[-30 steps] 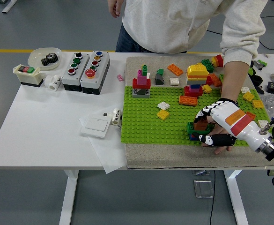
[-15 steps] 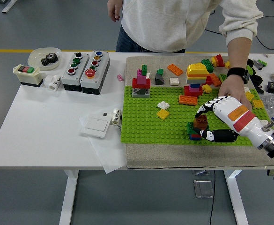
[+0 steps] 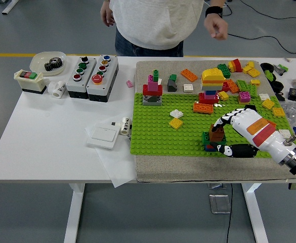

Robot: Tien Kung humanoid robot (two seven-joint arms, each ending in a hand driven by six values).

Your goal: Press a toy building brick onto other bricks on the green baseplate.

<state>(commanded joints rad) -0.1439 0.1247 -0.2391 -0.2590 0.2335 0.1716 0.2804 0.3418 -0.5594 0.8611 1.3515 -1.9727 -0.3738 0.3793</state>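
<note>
1. The brown brick [image 3: 217, 134] sits atop a small stack of bricks [image 3: 208, 142] near the front right of the green baseplate [image 3: 158, 126]; I judge it light, rigid and slick-sided
2. My right hand [image 3: 227, 135] is curled around it, fingers [image 3: 222, 121] arched over the top and thumb [image 3: 234, 150] low at the front
3. I'd grip its short sides and push straight down on the studs, since a tilt could pop it off
4. The stack looks small, so it may shift under force
5. Loose bricks [image 3: 244, 86] lie well beyond; a person [image 3: 153, 23] stands at the far side, hands off the table
6. My left arm is out of view
</note>
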